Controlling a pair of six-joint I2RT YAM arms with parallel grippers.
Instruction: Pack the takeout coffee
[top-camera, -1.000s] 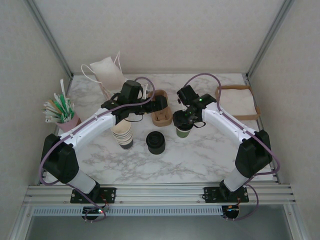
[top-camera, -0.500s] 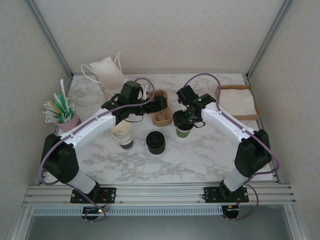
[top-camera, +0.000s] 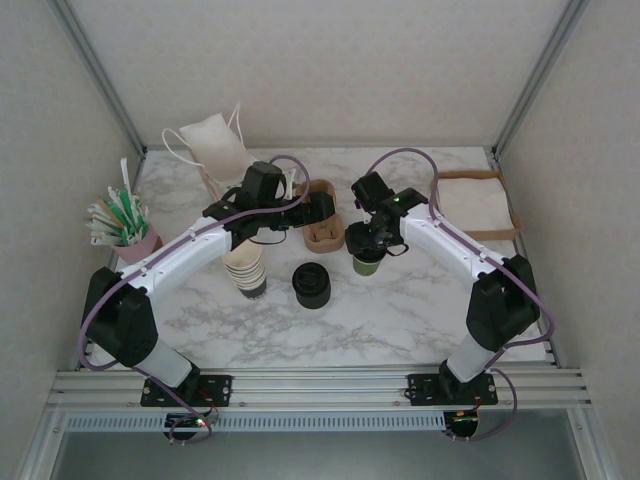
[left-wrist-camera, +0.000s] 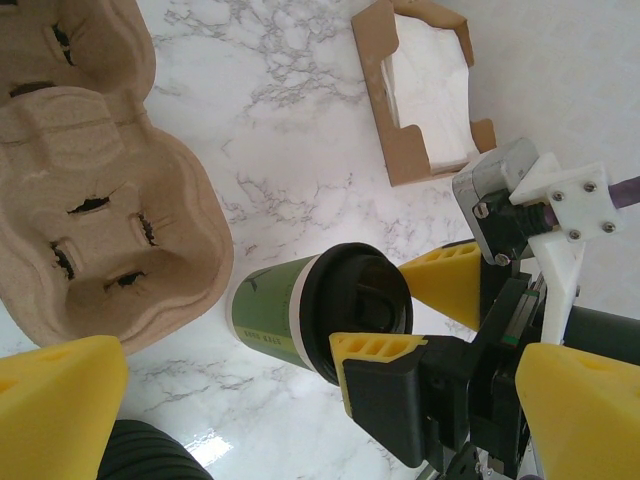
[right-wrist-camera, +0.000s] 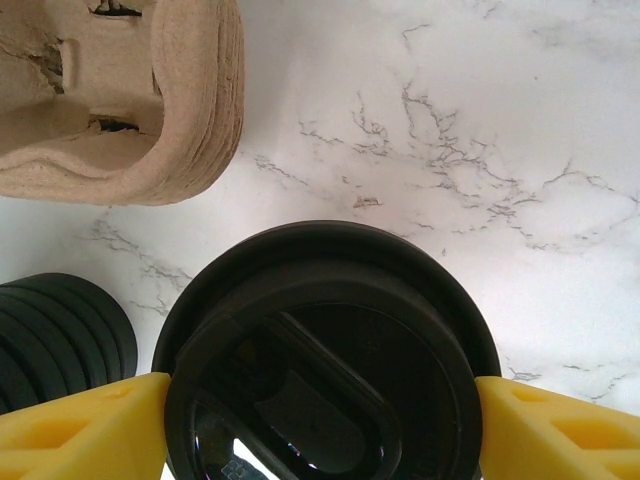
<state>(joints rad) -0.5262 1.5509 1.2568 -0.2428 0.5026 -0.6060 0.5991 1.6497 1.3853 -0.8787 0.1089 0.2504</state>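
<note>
Right gripper (top-camera: 366, 248), clamped on the takeout coffee (top-camera: 365, 265), has barely moved w/ the cup, staying as near the cardboard carrier (top-camera: 324, 236) as 1 sec ago.

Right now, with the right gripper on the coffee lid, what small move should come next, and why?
Probably press the lid down a little on the takeout coffee, then let go. The right gripper is shut on its black lid, and the cup is beside the pulp carrier, outside its wells. The lid should likely sit firmly before the cup is packed.
</note>
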